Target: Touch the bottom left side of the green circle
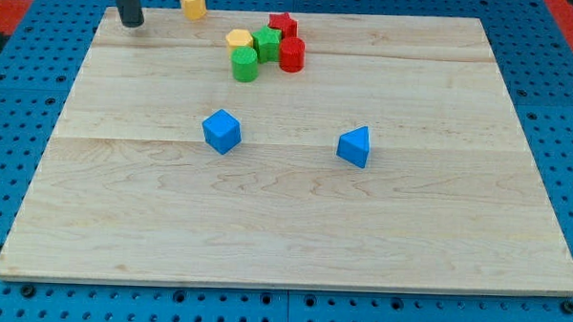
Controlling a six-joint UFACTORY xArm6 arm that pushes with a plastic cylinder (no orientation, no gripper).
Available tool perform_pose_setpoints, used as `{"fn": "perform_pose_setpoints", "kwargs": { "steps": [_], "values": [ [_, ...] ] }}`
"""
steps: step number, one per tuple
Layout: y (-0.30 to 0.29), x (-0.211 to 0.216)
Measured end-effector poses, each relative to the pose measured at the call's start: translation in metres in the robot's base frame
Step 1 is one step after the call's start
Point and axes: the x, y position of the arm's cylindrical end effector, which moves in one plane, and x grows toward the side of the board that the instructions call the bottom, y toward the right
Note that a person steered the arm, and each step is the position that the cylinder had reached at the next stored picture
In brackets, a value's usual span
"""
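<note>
The green circle (244,65) is a short green cylinder in a cluster near the view's top centre. It touches a yellow hexagon block (238,39) above it and a green block (268,44) to its upper right. A red cylinder (291,55) and a red star (284,26) sit to the right of these. My tip (132,24) is the lower end of the dark rod at the view's top left, far to the left of the green circle and above its level, touching no block.
A yellow block (192,2) lies at the board's top edge, right of my tip. A blue cube (222,131) and a blue triangular block (355,146) lie mid-board. The wooden board (284,228) rests on a blue pegboard.
</note>
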Motion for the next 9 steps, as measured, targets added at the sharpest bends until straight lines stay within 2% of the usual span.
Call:
{"fn": "perform_pose_setpoints", "kwargs": {
  "steps": [1,2,5,7,8,9],
  "values": [
    [0.020,0.054],
    [0.052,0.065],
    [0.050,0.065],
    [0.147,0.089],
    [0.178,0.100],
    [0.210,0.150]
  ]
}}
